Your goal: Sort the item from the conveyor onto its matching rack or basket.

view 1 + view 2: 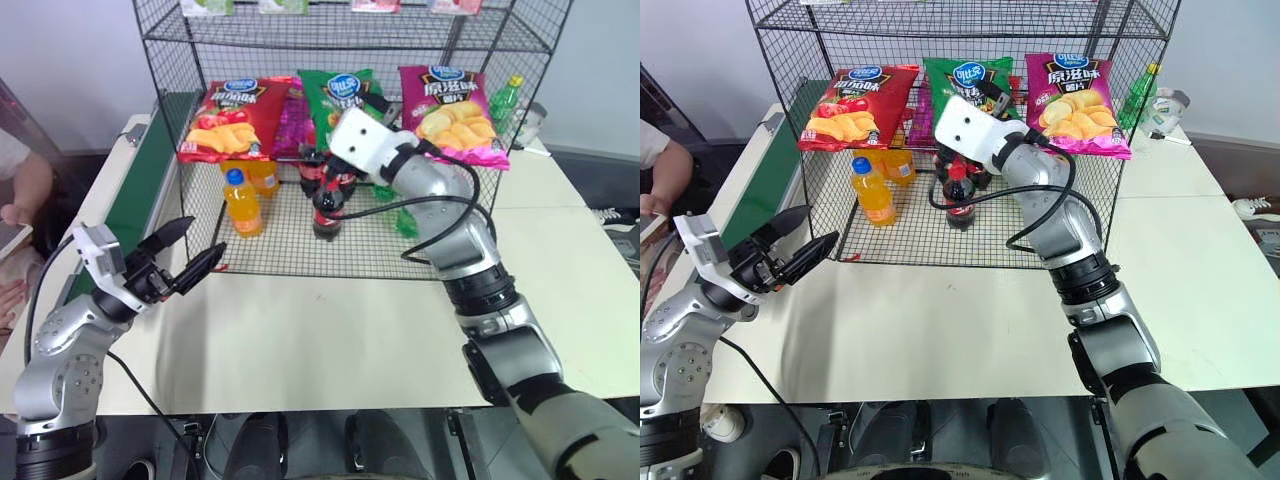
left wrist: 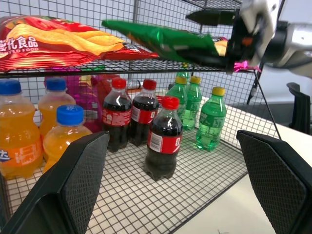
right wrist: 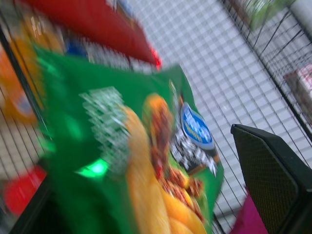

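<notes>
Pincer first: our right pincer (image 2: 214, 36) is reaching in at the middle tier of the black wire rack (image 1: 160, 100), and in the left wrist view its two black fingers are standing apart, one above and one below the near end of the green crisp bag (image 2: 161, 39). We are reading that as an open pincer around the bag rather than a clamp on it (whether a finger is touching the foil, we cannot tell). Our left pincer (image 1: 185, 252) is hovering open and empty over the counter (image 1: 330, 340), just in front of the rack's lower tier and well apart from the bag.

Moving outward, the green bag is lying on the middle tier, between the red bag (image 1: 228, 118) and the magenta-pink bag (image 1: 450, 112), its near end tilted up off the wire. Below it, on the bottom tier, orange bottles (image 1: 243, 203), cola bottles (image 1: 327, 210) and green bottles (image 2: 210, 119) are standing upright. The conveyor (image 1: 150, 170) is running along the counter's left edge, and a person's arm (image 1: 25, 190) is showing beyond it.

We are judging the task as nearly done: the bag is off the belt and among the other crisp bags. What is left, we are thinking, is drawing the right arm out without dragging the bag along.
</notes>
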Available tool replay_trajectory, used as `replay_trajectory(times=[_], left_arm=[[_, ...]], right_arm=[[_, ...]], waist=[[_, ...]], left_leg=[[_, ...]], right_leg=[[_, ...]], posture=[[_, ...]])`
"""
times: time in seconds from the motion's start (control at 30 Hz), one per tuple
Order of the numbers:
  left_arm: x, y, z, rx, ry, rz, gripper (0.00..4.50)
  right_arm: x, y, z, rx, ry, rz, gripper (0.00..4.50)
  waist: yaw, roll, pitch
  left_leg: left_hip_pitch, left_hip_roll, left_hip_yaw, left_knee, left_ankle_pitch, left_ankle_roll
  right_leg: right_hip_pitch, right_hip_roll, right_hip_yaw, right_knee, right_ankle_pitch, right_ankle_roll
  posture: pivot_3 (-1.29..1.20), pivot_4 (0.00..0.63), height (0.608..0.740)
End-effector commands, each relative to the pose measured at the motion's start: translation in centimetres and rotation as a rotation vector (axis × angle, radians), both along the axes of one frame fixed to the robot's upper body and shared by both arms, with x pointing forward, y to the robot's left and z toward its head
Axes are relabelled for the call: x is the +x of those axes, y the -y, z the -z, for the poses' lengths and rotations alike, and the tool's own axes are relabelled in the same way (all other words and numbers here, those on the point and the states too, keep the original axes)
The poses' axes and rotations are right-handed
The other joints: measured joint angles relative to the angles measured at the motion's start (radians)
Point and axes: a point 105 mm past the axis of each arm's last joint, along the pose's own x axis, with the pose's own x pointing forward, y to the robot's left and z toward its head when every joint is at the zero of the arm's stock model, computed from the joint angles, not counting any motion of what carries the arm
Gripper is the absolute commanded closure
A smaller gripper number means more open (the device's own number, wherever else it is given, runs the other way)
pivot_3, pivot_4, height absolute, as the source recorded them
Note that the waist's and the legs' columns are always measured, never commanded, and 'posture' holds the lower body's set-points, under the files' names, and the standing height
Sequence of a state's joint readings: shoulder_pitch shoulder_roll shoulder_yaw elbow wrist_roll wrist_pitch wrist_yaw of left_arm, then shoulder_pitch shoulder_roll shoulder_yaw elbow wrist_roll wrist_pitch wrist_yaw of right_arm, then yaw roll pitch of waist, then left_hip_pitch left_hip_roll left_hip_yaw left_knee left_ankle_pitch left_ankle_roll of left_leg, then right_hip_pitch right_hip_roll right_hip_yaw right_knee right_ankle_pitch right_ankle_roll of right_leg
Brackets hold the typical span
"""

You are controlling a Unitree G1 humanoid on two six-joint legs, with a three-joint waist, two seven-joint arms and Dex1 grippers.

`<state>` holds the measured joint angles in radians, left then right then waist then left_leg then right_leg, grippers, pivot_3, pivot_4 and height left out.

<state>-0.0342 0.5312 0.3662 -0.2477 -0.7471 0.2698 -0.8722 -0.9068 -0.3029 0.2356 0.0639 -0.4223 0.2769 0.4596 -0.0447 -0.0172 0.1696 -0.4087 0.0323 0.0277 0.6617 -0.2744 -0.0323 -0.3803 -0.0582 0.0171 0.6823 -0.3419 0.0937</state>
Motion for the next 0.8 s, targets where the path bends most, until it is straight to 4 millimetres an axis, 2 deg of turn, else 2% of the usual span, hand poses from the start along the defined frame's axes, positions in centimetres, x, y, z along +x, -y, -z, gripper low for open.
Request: replay_trajectory(times=[0.03,0.13,0.2,0.33,0.4,0.47,0.57,0.67,0.77,0.8], left_arm=[[-0.3,0.4,-0.9,0.019,0.051,0.008,0.00],[-0.3,0.2,-0.9,0.009,0.044,0.006,0.00],[-0.4,0.2,-0.9,0.024,0.050,0.005,0.00],[-0.7,-0.2,-0.6,0.043,0.031,-0.014,0.00],[-0.7,-0.3,-0.3,0.060,0.002,-0.029,0.00],[-0.9,-0.5,-0.4,0.054,-0.014,-0.034,0.00],[-0.8,-1.6,0.4,0.127,-0.091,-0.095,0.00],[-0.6,-3.2,0.5,0.198,-0.117,-0.172,0.00],[-0.5,-4.2,-0.1,0.200,-0.115,-0.198,0.00],[-0.5,-4.8,0.2,0.229,-0.121,-0.210,0.00]], right_arm=[[-1.5,-0.4,-1.9,0.047,0.047,-0.079,0.59],[-2.5,-1.0,-1.8,0.103,0.006,-0.157,0.59],[-3.3,-0.7,-2.2,0.205,-0.026,-0.204,0.59],[-7.2,-0.4,-4.2,0.565,-0.169,-0.512,0.59],[-8.5,0.7,-3.9,0.691,-0.270,-0.610,0.59],[-9.1,2.1,-2.3,0.689,-0.341,-0.623,0.59],[-11.9,3.5,2.6,0.523,-0.523,-0.680,0.59],[-13.3,7.0,7.5,0.414,-0.692,-0.609,0.59],[-13.7,9.4,9.7,0.320,-0.730,-0.541,0.59],[-13.2,10.5,10.1,0.354,-0.733,-0.490,0.59]], waist=[[0.000,0.000,0.000],[0.000,0.000,0.000],[0.000,0.000,0.000],[0.000,0.000,0.000],[0.001,0.000,0.000],[0.003,0.000,0.000],[0.010,-0.001,-0.001],[0.008,0.000,0.000],[0.000,0.001,0.001],[-0.001,0.001,0.001]], left_leg=[[0.000,0.000,0.000,0.000,0.000,0.000],[0.000,0.000,0.000,0.000,0.000,0.000],[0.000,0.000,0.000,0.000,0.000,0.000],[0.000,0.000,0.000,0.000,0.000,0.000],[0.000,0.000,0.000,-0.001,0.000,0.000],[0.000,0.000,-0.001,-0.001,0.000,0.000],[0.001,-0.001,-0.003,-0.001,-0.001,0.001],[0.001,-0.001,-0.003,-0.003,-0.001,0.002],[0.001,-0.001,-0.003,-0.004,-0.001,0.002],[0.002,-0.001,-0.002,-0.005,-0.001,0.002]], right_leg=[[0.000,0.000,0.000,0.000,0.000,0.000],[0.000,0.000,0.000,0.000,0.000,0.000],[0.000,0.000,0.000,0.000,0.000,0.000],[0.000,0.000,0.000,0.000,0.000,0.000],[0.000,0.000,0.000,0.000,0.000,0.000],[0.001,-0.001,-0.001,-0.001,0.000,0.000],[0.004,-0.003,-0.003,-0.005,0.000,0.000],[0.006,-0.003,-0.003,-0.010,0.000,0.000],[0.006,-0.002,-0.003,-0.011,0.000,0.000],[0.007,-0.002,-0.002,-0.011,0.000,0.000]], posture=[[0.00,0.150,0.739],[0.00,0.150,0.739],[0.00,0.150,0.739],[0.00,0.150,0.739],[0.00,0.150,0.739],[0.00,0.150,0.739],[0.00,0.150,0.739],[0.00,0.150,0.739],[0.00,0.150,0.739],[0.00,0.150,0.739]])
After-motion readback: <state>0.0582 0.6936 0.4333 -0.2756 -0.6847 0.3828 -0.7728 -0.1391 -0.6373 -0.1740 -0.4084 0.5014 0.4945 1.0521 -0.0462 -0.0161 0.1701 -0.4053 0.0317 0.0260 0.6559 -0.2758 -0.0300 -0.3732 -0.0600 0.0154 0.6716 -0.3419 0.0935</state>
